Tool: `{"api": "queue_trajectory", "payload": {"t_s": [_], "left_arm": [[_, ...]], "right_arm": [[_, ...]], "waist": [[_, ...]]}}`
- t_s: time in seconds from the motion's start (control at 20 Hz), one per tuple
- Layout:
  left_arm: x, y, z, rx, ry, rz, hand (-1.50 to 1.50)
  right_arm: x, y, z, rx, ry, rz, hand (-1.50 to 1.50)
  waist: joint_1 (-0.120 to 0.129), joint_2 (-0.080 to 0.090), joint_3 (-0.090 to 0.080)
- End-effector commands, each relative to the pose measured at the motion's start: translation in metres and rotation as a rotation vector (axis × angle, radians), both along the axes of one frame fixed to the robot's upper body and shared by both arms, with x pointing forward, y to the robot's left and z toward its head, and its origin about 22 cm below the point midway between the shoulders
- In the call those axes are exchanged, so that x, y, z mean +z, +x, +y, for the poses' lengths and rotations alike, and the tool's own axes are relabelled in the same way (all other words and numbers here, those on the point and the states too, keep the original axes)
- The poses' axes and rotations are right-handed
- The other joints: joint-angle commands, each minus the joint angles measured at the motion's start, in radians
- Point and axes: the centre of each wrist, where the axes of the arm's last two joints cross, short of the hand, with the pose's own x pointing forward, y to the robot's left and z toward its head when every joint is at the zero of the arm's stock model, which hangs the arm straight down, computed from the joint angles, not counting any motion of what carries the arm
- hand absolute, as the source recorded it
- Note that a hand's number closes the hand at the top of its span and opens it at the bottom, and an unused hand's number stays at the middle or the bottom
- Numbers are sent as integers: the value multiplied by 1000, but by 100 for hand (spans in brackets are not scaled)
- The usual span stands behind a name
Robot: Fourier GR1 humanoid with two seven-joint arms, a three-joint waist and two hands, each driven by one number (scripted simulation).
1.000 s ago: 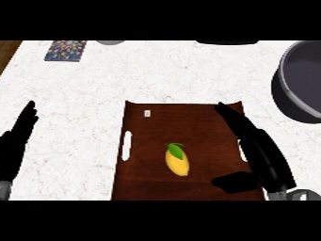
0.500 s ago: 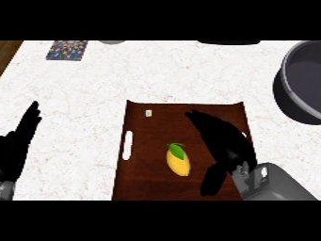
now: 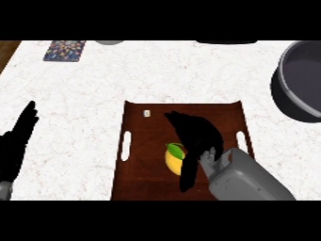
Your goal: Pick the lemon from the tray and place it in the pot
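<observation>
In the middle of the frame the right hand (image 3: 196, 135) lies over the brown tray (image 3: 143, 181). Its fingers stretch towards the upper left and its thumb reaches down towards the lower edge, so the hand is open and grips nothing. The lemon (image 3: 171, 161) sits on the tray just left of the hand, with its green leaf (image 3: 176, 150) at the top. The hand covers the lemon's right side; whether they touch I cannot tell. A small white tag (image 3: 147, 113) lies near the tray's upper left corner. The dark pot (image 3: 308, 80) stands on the white table (image 3: 86, 94) at the upper right, well apart from the tray. The left hand (image 3: 10, 148) rests open at the lower left edge, fingers up. A patterned card (image 3: 64, 50) lies at the upper left.
</observation>
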Motion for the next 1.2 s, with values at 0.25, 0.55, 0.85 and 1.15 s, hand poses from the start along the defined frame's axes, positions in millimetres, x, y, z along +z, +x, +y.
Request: {"api": "queue_trajectory", "payload": {"t_s": [0.25, 0.55, 0.85, 1.15], "left_arm": [[-10, -13, 10, -6, 15, -5, 0], [2, -12, 1, -6, -4, 14, 0], [-10, -9, 1, 7, 1, 9, 0], [-6, 0, 4, -8, -22, 4, 0]], "right_arm": [[-17, 16, 39, -5, -177, 45, -150], [-43, 0, 44, -25, -189, 75, -150], [-65, 18, 38, -22, -235, 97, -150], [-70, 10, 38, -30, -242, 94, -150]], "waist": [[1, 0, 0], [-4, -1, 1], [-2, 1, 1], [-5, 0, 1]]}}
